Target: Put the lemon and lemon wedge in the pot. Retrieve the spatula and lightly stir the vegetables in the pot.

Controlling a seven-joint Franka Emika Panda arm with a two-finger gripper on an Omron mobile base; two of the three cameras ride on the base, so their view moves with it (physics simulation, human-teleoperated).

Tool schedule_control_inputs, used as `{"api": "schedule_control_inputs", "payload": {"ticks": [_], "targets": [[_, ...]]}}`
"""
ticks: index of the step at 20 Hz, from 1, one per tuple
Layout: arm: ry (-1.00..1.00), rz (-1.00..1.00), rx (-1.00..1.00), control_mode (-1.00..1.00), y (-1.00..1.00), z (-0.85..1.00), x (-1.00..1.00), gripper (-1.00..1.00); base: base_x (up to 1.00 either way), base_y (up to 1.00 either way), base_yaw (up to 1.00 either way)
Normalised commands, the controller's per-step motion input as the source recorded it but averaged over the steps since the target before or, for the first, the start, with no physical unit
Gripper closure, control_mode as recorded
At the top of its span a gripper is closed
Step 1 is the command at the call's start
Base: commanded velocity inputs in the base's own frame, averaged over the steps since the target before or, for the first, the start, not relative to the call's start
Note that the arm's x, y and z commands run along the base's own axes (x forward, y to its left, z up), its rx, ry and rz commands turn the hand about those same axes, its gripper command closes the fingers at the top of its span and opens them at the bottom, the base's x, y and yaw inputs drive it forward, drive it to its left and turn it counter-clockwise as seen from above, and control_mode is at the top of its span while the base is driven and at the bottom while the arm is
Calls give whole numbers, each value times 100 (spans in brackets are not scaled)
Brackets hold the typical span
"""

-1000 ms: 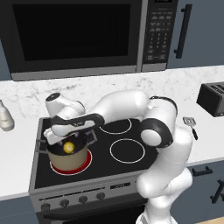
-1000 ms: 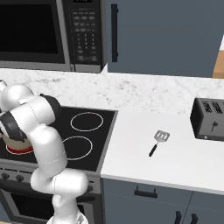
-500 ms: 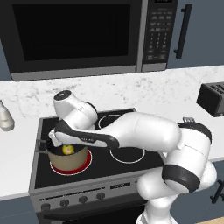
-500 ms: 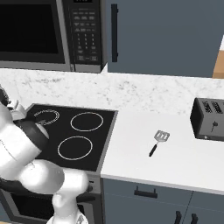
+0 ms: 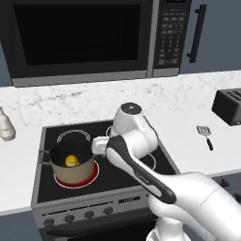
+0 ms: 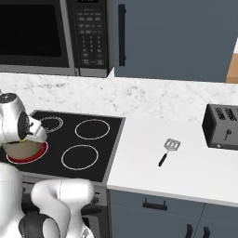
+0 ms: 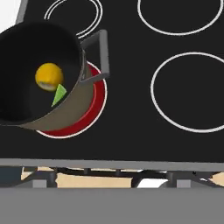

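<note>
Sitting in the pot (image 7: 65, 118) on the red burner, the lemon (image 7: 49, 76) lies free, fingers released.

In the right base view the white arm covers most of the short tan pot with dark rim (image 6: 22, 149); only a part of its wall shows above the glowing red burner ring (image 6: 28, 158), and its inside is hidden. In the hand view the far left side of this pot (image 7: 39, 74) is cut by the picture's edge. Inside the pot, the small green piece (image 7: 58, 94) beside the round yellow lemon (image 7: 48, 76) is too small to tell what it is. In the left base view the black toaster (image 5: 229, 106), at the right of the pot on the counter, is cut by the right edge. The slots of the grey slotted spatula with black handle (image 5: 205, 136) are too small to see there.
</note>
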Motion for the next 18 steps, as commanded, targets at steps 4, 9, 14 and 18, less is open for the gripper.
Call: {"api": "schedule_control_inputs", "payload": {"ticks": [4,9,14,18], "targets": [[4,-60,25,-100,-100,27,0,-100,0,0,0],[7,-65,26,-100,-97,19,0,-100,0,0,0],[8,-68,26,-100,-87,12,0,-100,0,0,0],[10,-69,26,-100,-86,18,0,-100,0,0,0]]}}
